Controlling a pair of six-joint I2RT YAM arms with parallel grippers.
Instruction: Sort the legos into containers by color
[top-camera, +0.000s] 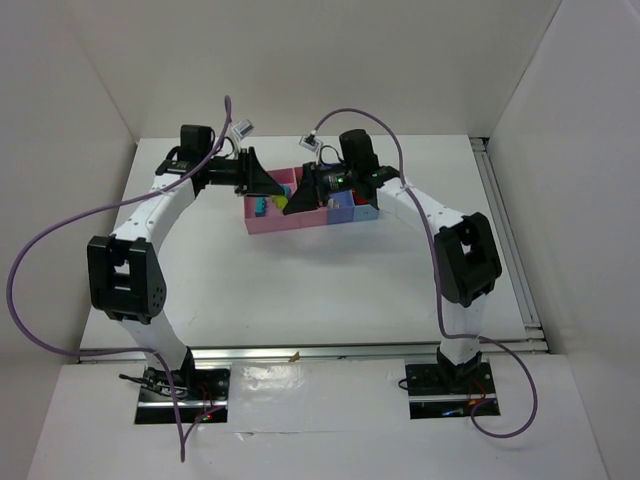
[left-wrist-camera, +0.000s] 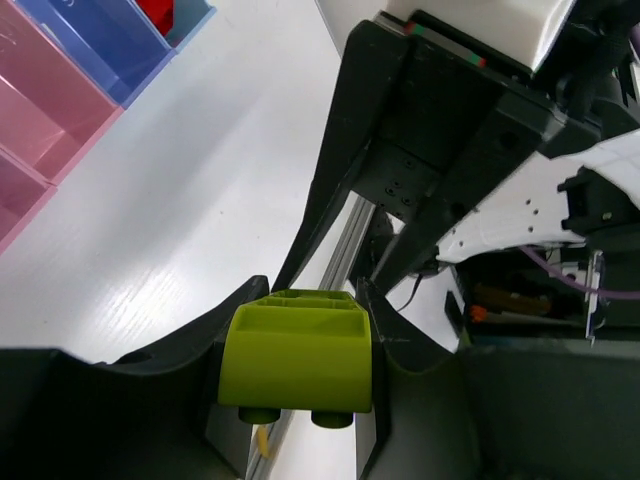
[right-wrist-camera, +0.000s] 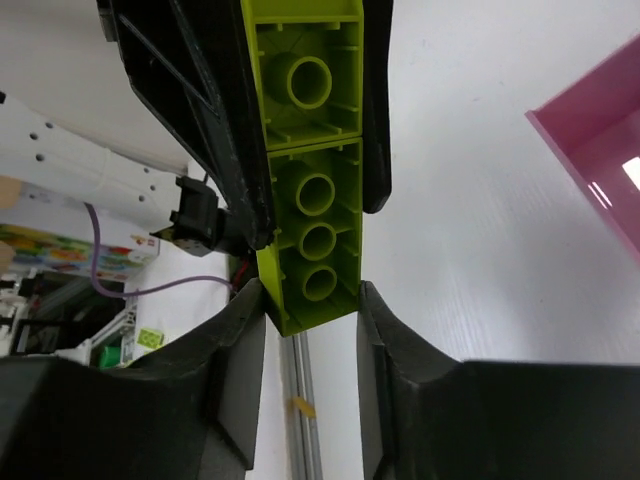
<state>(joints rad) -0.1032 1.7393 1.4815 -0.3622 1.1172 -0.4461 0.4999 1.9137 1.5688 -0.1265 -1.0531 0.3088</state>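
Both grippers meet over the left pink bin (top-camera: 290, 222) of the containers. My left gripper (top-camera: 268, 186) is shut on a yellow-green lego (left-wrist-camera: 298, 360). In the right wrist view this is a long piece of two joined yellow-green bricks (right-wrist-camera: 310, 150). The left gripper (right-wrist-camera: 310, 100) clamps its upper half. My right gripper (right-wrist-camera: 310, 295) is shut on its lower end; it also shows in the top view (top-camera: 300, 192) and the left wrist view (left-wrist-camera: 330, 285). A cyan lego (top-camera: 260, 205) lies in the pink bin. A red lego (left-wrist-camera: 155, 12) lies in the light blue bin (left-wrist-camera: 192, 20).
The periwinkle bin (top-camera: 340, 206) and light blue bin (top-camera: 366, 210) continue the row to the right. A metal rail (top-camera: 300, 350) runs along the table's near edge, with a small yellow scrap (top-camera: 294, 356) on it. White walls enclose the table.
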